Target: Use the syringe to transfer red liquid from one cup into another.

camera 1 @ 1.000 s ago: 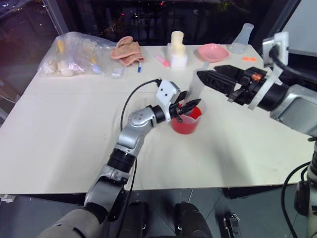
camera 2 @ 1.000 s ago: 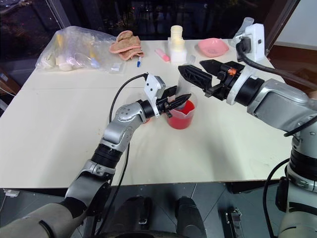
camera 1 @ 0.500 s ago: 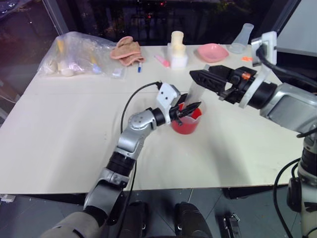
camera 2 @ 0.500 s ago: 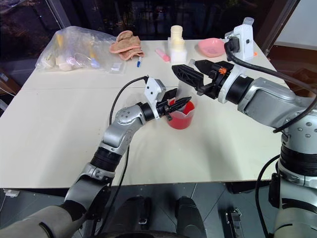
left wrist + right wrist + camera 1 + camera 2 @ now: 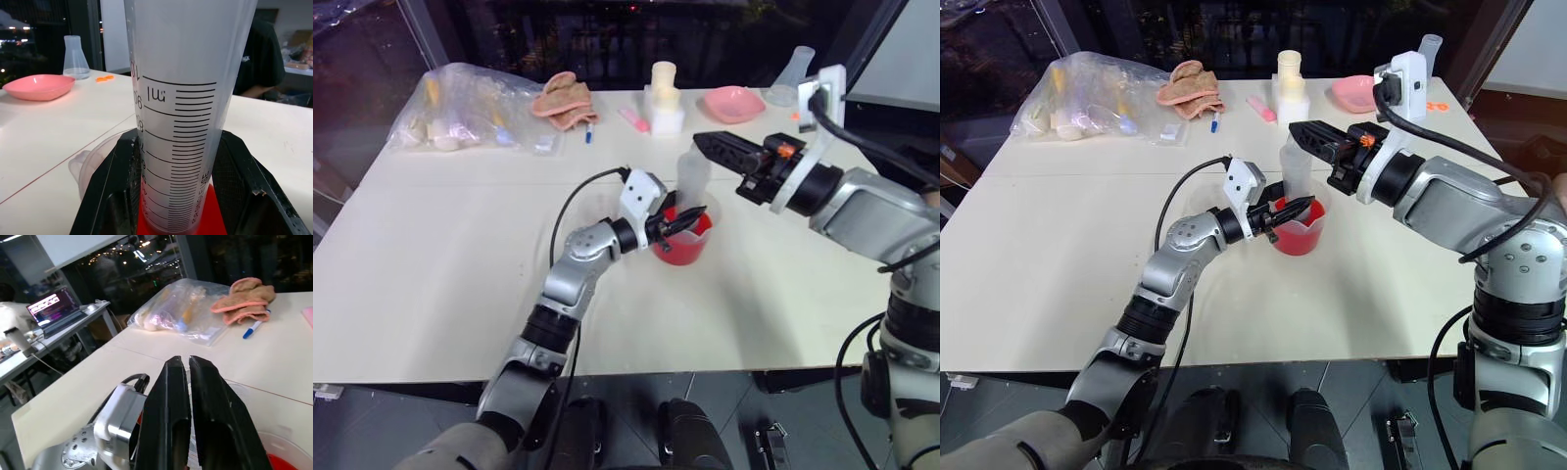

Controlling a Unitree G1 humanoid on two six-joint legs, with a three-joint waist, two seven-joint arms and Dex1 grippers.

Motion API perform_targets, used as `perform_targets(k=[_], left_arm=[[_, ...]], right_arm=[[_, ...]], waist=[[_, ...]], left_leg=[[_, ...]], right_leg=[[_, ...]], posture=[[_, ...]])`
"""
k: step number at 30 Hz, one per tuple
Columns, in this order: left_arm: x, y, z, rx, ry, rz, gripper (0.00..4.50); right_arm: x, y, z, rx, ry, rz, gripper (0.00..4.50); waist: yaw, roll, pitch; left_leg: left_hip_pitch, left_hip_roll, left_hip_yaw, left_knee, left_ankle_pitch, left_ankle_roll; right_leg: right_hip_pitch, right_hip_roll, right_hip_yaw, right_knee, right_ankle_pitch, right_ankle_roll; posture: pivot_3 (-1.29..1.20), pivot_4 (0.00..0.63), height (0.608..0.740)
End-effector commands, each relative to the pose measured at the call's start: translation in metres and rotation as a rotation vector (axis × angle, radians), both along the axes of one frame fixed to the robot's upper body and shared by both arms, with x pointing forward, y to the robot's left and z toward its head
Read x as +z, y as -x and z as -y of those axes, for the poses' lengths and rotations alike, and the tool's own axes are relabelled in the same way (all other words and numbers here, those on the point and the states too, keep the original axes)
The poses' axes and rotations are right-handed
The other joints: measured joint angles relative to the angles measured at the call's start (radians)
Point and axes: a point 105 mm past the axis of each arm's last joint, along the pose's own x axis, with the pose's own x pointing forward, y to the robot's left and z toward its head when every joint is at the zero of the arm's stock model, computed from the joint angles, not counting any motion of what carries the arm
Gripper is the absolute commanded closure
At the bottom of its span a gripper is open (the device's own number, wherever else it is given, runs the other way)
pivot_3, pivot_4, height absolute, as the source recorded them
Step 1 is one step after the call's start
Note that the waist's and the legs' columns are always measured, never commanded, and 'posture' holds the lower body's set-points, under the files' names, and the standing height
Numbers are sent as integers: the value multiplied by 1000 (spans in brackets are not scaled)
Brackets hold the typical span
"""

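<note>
Between left end effector fingers — syringe

frosted plastic syringe, seemingly matt table

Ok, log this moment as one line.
left gripper: shut on syringe | syringe: upright in large beaker | right gripper: shut at plunger

a cream-white table carries clutter along its far edge. at the far left lies a clear plastic bag stuffed with small items. beside it sits a crumpled peach cloth, with a blue-capped marker just in front. a pink marker lies next to a white block topped by a cream cylinder. further right rest a pink dish and a clear conical flask.
</note>
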Motion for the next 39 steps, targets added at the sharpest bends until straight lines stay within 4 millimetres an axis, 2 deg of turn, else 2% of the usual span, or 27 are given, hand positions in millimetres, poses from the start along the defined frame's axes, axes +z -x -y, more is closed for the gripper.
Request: perform_targets(k=[1,8,12,15,17,28,32,39], left_arm=[[20,7,8,-26,27,68,2975],[19,8,8,-27,25,66,2975],[19,8,8,-29,26,64,2975],[19,8,9,-31,27,64,2975],[19,8,9,-32,27,63,2975],[19,9,10,-35,25,67,2975],[19,10,10,-37,24,67,2975],[19,11,9,-37,19,66,2975]], right_arm=[[-6,6,-6,36,29,-8,4432],[-2,9,8,4,47,7,4432],[-1,14,8,20,65,26,4432],[-2,17,7,30,77,25,3588],[-3,15,7,26,75,18,2707],[-2,15,2,49,69,21,2707],[-3,15,-6,75,62,20,2707],[-5,1,-10,64,62,25,2707]], waist=[[0,0,0],[0,0,0],[0,0,0],[0,0,0],[0,0,0],[0,0,0],[-1,0,0],[0,0,0]], left_leg=[[0,0,0,0,0,0],[0,0,0,0,0,0],[0,0,0,0,0,0],[0,0,0,0,0,1],[0,0,0,0,0,1],[0,0,0,0,-1,1],[0,0,0,0,-1,1],[0,0,0,0,-1,1]], right_leg=[[0,0,0,0,0,0],[0,0,0,-1,0,0],[0,0,0,-1,0,0],[0,0,0,-2,0,0],[0,0,0,-2,0,0],[1,0,0,-3,0,0],[1,0,0,-3,0,0],[1,0,0,-3,0,0]], posture=[[0,150,740],[0,150,740],[0,150,740],[0,150,740],[0,150,740],[0,150,740],[0,150,740],[0,150,740]])
